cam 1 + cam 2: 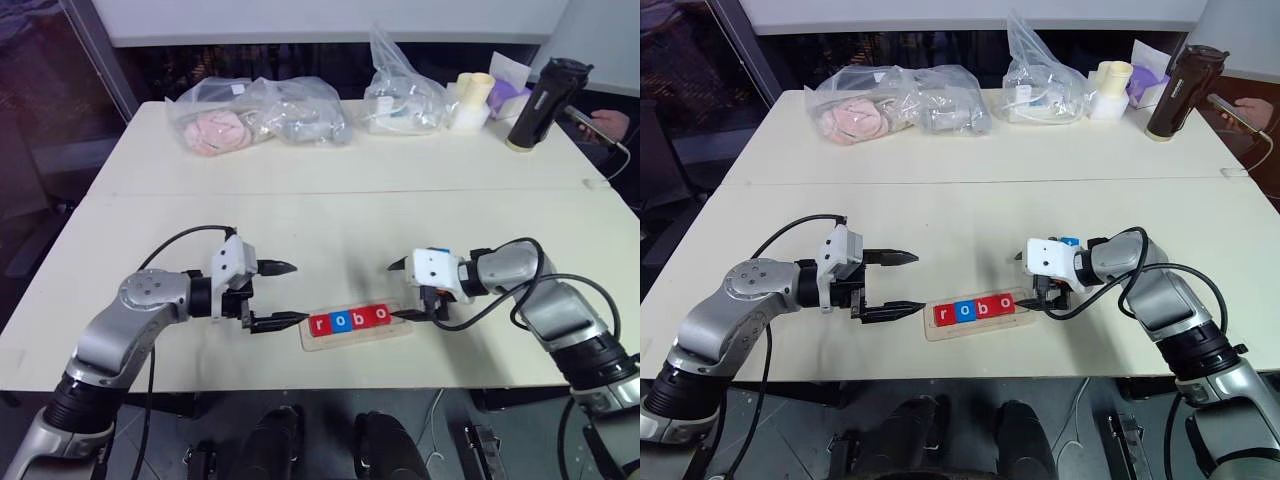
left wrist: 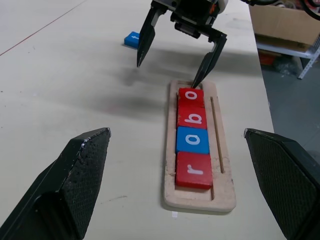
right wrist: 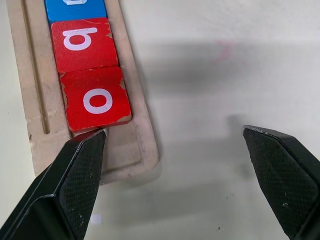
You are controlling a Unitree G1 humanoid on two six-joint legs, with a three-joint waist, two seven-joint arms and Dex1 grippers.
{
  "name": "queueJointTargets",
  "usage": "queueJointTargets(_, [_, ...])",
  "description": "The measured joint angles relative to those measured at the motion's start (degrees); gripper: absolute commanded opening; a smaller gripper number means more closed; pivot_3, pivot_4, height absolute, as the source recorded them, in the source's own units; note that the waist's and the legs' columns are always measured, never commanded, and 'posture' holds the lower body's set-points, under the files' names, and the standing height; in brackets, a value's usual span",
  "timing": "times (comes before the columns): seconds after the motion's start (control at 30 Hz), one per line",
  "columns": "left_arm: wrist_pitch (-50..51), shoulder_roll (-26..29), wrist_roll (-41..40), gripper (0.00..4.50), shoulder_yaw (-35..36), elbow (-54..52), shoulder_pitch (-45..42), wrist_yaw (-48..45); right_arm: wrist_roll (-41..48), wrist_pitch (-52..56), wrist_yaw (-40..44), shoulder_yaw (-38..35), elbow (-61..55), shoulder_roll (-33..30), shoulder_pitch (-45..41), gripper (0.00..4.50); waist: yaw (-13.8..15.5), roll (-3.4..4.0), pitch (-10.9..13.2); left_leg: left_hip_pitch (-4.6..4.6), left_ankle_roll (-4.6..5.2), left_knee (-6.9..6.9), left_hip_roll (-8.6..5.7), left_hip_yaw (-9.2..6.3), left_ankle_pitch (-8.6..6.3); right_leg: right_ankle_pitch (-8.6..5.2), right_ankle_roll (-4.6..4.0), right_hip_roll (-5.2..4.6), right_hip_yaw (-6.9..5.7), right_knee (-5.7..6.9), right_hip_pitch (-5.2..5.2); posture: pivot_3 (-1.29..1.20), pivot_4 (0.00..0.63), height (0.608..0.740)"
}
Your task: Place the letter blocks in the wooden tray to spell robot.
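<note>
Four blocks [image 2: 192,142] sit in the tray [image 2: 224,187], reading r, o, b, o, so only the end slot just under the right claw [image 1: 400,291] is free. That claw stands wide and holds nothing, one fingertip [image 2: 197,81] at the last red o, seemingly nudging the row snug. The blue t [image 2: 132,38] lies on the table [image 1: 330,210] just behind it. The left claw [image 1: 289,293], wide and empty too, hangs beside the tray's r end, likely to steady it.
</note>
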Motion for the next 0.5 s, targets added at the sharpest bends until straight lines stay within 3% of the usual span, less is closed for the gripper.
queueJointTargets(0.5, [0.0, -0.15, 0.0, 4.5, 0.0, 0.0, 0.03, 0.88, 0.2, 1.71, -0.61, -1.52, -2.09, -1.63, -0.03, 4.45, 0.08, 0.0, 0.0, 0.0, 0.0, 0.01, 0.0, 0.0, 0.0, 0.0, -0.01, 0.0, 0.0, -0.01, 0.01, 0.0, 0.15, 0.738])
